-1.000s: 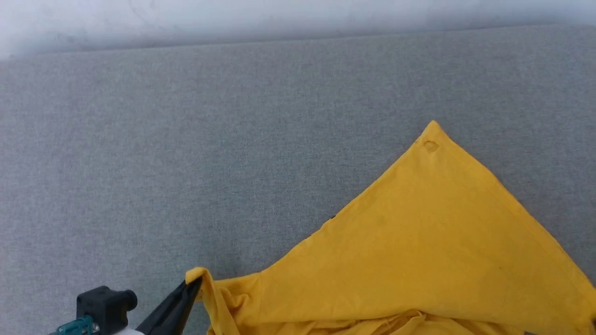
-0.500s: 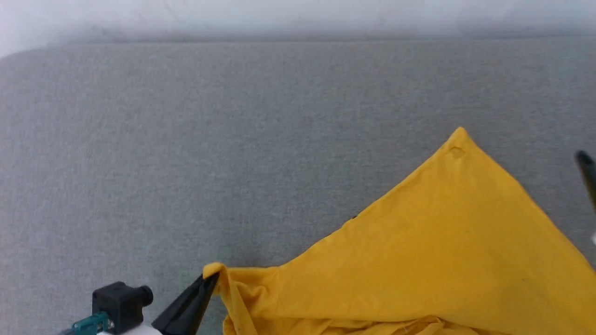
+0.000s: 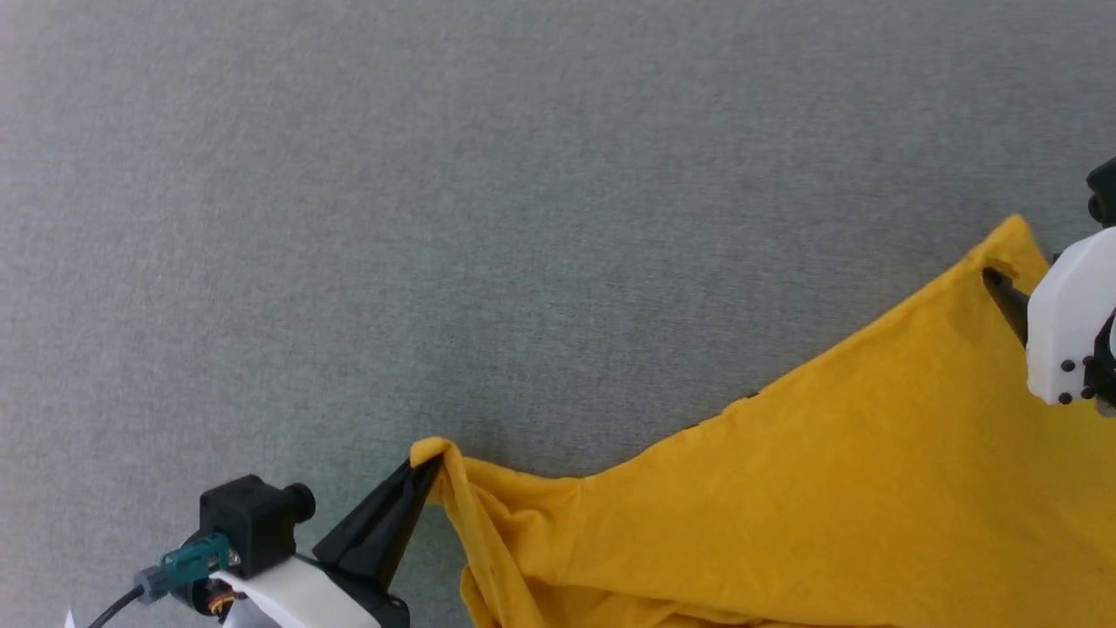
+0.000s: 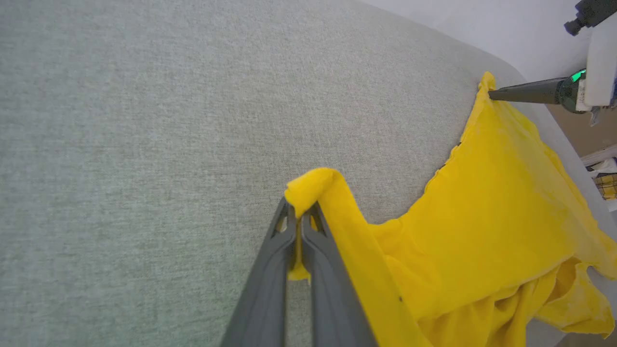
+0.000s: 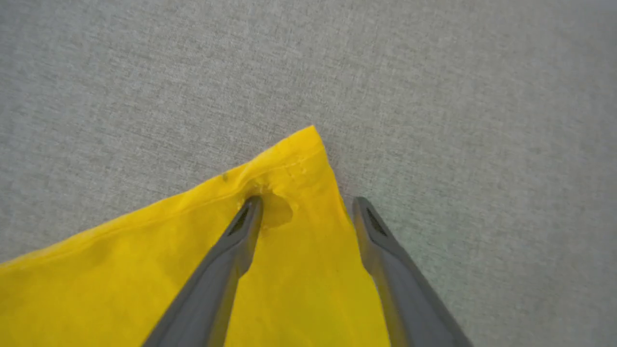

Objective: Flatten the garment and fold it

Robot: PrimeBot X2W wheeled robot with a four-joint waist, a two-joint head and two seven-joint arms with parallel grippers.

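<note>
Garment: a yellow T-shirt point(image 3: 785, 488), plain side up with no print showing. It lies on the grey cloth-covered tabletop point(image 3: 349, 218), toward the robot's right and near side.
Lay of the cloth: one broad panel spreads into a triangle whose point aims away from the robot. The part nearest the robot is bunched in loose folds by the tabletop's edge, so the shirt is not flat.
Left corner: a gathered tip of cloth, lifted slightly, with a fold running back from it into the shirt.
Left end effector point(image 4: 299, 217): clenched on that tip, with cloth pinched between the fingers and draped over their ends. Probably it anchors this side so the panel can be drawn out against it.
Far corner: a hemmed point lying flat on the tabletop, with a small dimple just inside the hem.
Right end effector point(image 5: 307, 205): released, jaws wide, grasping nothing. One finger point(image 5: 241, 231) presses into the dimple, and the other stands just off the shirt's edge over bare tabletop.
Why it straddles: with the edge between the fingers, closing them should catch this corner.
Stage: flattening, judging by the bunched near folds; no fold has been made.
Risk: the flat, thin hem may slip out as the fingers close.
</note>
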